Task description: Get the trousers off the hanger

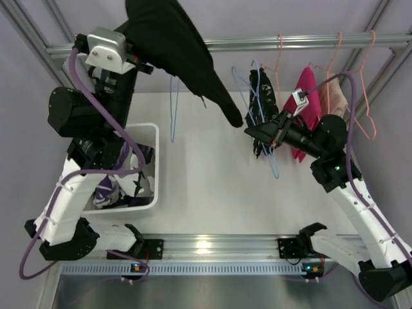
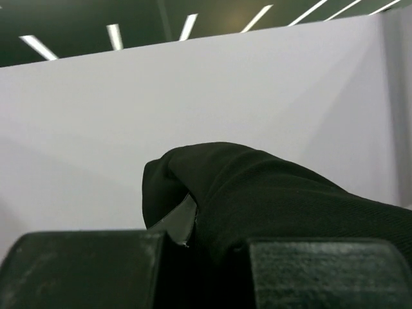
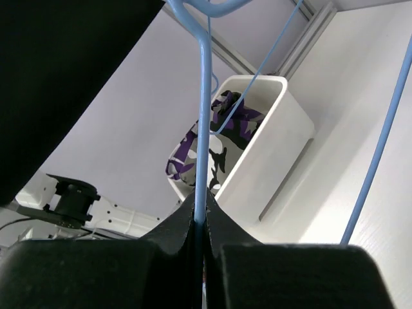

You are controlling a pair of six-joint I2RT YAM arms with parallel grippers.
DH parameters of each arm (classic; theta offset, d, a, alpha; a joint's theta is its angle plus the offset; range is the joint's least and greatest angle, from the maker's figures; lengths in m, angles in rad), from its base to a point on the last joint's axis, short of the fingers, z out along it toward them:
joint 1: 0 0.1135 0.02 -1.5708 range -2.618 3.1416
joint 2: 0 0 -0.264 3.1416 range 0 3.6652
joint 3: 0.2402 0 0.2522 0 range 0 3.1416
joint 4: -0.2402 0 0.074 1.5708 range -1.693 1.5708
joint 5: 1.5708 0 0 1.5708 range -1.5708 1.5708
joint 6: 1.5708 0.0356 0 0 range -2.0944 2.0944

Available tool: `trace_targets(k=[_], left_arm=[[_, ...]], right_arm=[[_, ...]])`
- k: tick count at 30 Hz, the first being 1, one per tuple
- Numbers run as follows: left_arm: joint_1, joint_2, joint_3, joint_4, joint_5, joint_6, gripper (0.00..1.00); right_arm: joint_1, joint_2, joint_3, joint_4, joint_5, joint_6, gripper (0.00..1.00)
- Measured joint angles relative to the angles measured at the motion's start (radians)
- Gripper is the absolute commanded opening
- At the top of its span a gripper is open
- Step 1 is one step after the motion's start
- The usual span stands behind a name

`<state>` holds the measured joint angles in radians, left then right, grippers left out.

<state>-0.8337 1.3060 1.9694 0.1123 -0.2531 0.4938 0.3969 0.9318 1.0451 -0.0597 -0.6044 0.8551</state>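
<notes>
The left tool (image 2: 193,244), pinched shut on the black trousers (image 1: 187,58) that hang from it, should pull them away slowly while the right tool (image 3: 205,222), clamped on the blue hanger (image 3: 204,116), holds it steady.

Robot lab test cell: aluminium extrusion frame (image 1: 290,43) across 12 o'clock carries wire hangers (image 1: 172,122), and a slotted mounting rail (image 1: 219,244) at 6 o'clock has the left arm (image 1: 64,199) and right arm (image 1: 360,205) bolted to it, cabling exposed. White table (image 1: 212,167), plain white bin (image 1: 155,167) at 8 o'clock, blank partition panels (image 2: 193,96) around the cell. Ceiling strip lights (image 2: 115,37) show above the panels.
</notes>
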Motion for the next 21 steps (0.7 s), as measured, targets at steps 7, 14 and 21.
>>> trace_targets(k=[7, 14, 21], left_arm=[[0.283, -0.187, -0.177, -0.016, -0.053, 0.029, 0.00], [0.511, -0.518, -0.409, -0.025, -0.090, 0.037, 0.00], [0.653, -0.826, -0.628, -0.071, -0.157, 0.072, 0.00]], right_arm=[[0.000, -0.011, 0.000, -0.013, -0.001, -0.030, 0.00], [0.000, -0.011, 0.000, -0.016, -0.001, -0.049, 0.00], [0.000, -0.008, 0.000, -0.019, 0.000, -0.060, 0.00]])
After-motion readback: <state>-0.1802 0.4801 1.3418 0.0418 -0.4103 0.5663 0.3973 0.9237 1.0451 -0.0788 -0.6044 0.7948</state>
